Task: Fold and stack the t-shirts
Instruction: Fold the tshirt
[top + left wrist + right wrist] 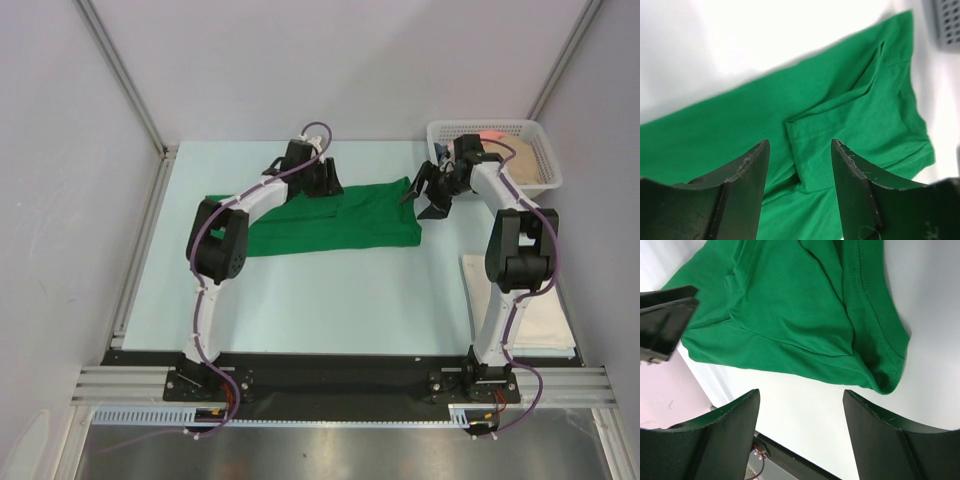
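A bright green t-shirt [330, 222] lies spread across the middle of the table, partly folded. My left gripper [325, 180] is open and empty over its far edge; the left wrist view shows a folded sleeve [815, 137] between the open jaws [800, 150]. My right gripper [428, 195] is open and empty just off the shirt's right end; the right wrist view shows the shirt's corner [885, 375] above the open jaws [801, 397]. A cream-white folded shirt [535, 300] lies at the right near side. Salmon-pink and tan cloth [515, 160] lies in the basket.
A white mesh basket [540, 140] stands at the far right corner. Aluminium rails [140, 240] border the table's left side, and a black bar [340, 365] runs along the near edge between the arm bases.
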